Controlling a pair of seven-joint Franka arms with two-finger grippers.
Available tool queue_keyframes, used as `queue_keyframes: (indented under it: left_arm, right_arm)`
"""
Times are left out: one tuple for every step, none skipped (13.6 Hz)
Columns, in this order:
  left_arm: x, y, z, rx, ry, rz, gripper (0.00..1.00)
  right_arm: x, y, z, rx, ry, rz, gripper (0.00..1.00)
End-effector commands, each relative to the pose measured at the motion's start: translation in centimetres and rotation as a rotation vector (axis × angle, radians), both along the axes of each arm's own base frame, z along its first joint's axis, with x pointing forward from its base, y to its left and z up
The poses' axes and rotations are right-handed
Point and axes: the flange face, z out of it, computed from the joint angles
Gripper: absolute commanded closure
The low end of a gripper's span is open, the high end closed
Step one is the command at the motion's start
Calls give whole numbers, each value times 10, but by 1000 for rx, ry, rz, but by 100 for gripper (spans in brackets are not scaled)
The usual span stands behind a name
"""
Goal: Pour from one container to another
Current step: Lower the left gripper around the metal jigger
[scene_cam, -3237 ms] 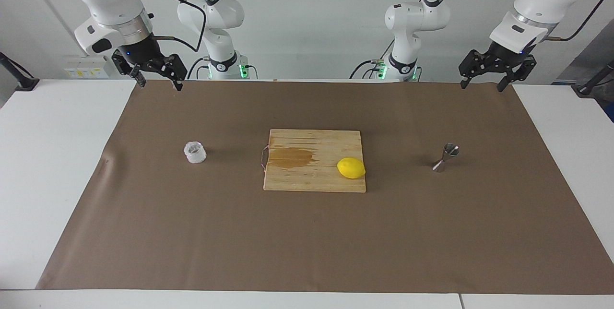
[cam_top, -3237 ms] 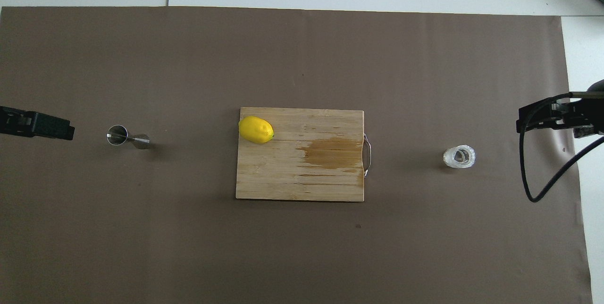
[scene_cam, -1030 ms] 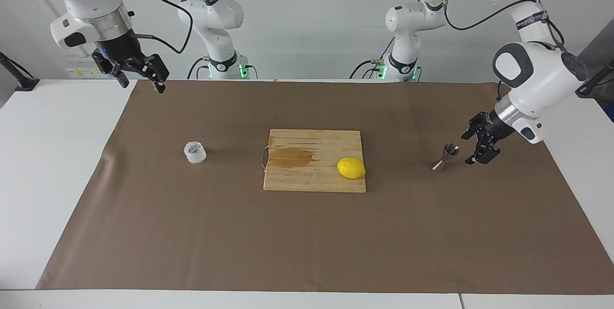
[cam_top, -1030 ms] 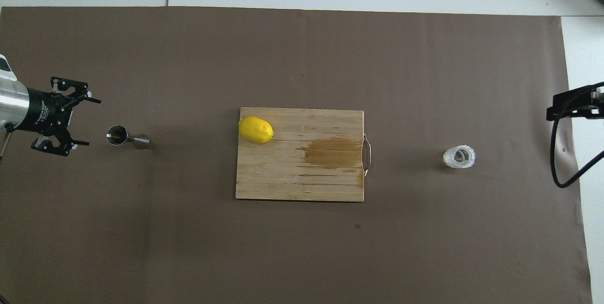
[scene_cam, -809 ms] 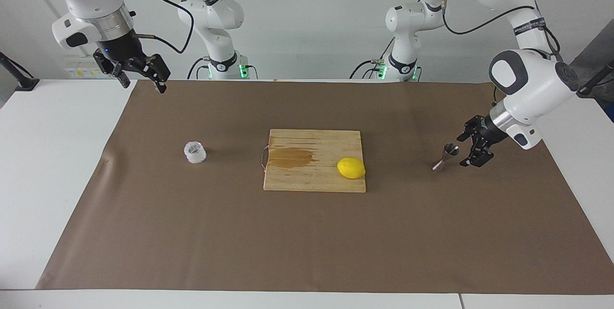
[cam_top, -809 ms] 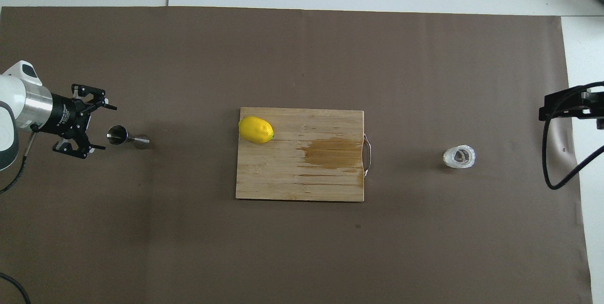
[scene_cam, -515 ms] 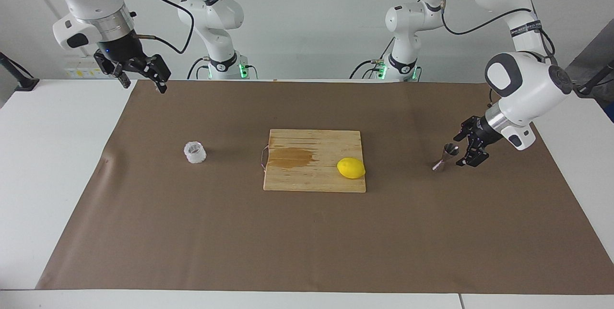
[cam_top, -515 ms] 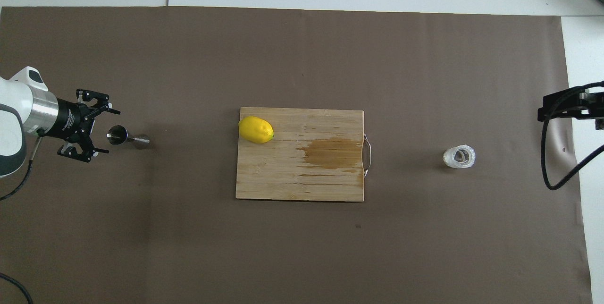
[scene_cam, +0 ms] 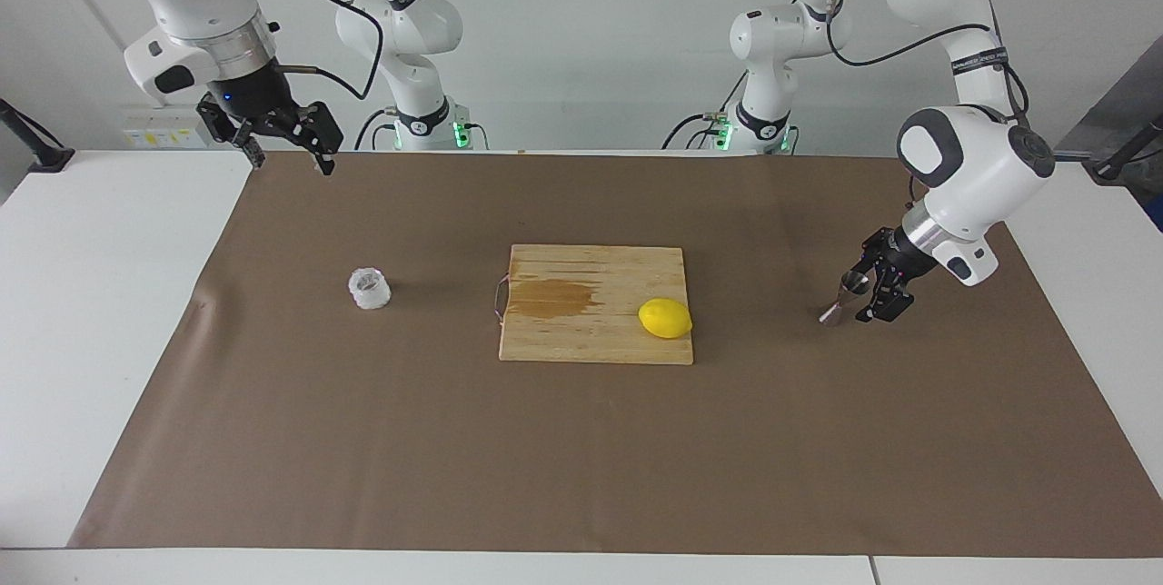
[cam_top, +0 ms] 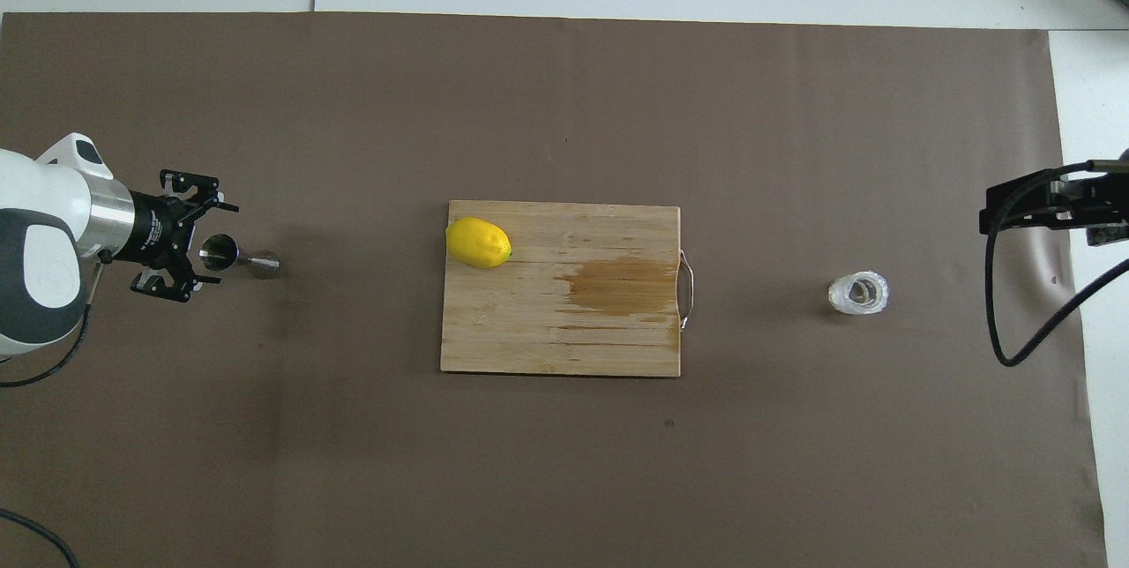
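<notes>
The small faceted clear glass cup stands on the brown mat toward the right arm's end; it also shows in the overhead view. The steel hourglass jigger stands upright toward the left arm's end. My left gripper is low at the jigger, open, one finger on each side of its upper cone, with no contact showing. My right gripper is open and empty, held high over the mat's end on the cup's side, away from the cup.
A wooden cutting board with a wet stain lies mid-mat between the two containers. A yellow lemon rests on its corner toward the jigger. The brown mat covers most of the white table.
My left arm has come down from its high rest and brought its open gripper up around the jigger. My right gripper has shifted slightly while staying high. Cup, jigger, lemon and board have not moved.
</notes>
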Motion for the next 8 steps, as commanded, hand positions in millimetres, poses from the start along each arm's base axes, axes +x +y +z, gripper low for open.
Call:
queue_keyframes:
  left_arm:
    - [-10, -4, 2, -6, -18, 21, 0]
    - [-10, -4, 2, -6, -18, 21, 0]
    - [-10, -4, 2, -6, -18, 21, 0]
    - [-10, -4, 2, -6, -18, 21, 0]
    - [-10, -4, 3, -6, -19, 21, 0]
    - [-10, -4, 3, -6, -19, 21, 0]
    - [-10, -6, 3, -6, -20, 17, 8]
    - [-10, -7, 3, -6, -20, 15, 17]
  right_arm:
    - [-8, -7, -3, -15, 38, 28, 0]
    - [-9, -10, -4, -13, 48, 25, 0]
    - [-9, -11, -6, -11, 51, 36, 0]
    - [-11, -10, -4, -11, 48, 43, 0]
    - [-11, -10, -10, -1, 56, 43, 0]
    - [-12, -11, -12, 4, 60, 40, 0]
    - [-12, -11, -12, 6, 60, 40, 0]
    - [-12, -11, -12, 6, 60, 38, 0]
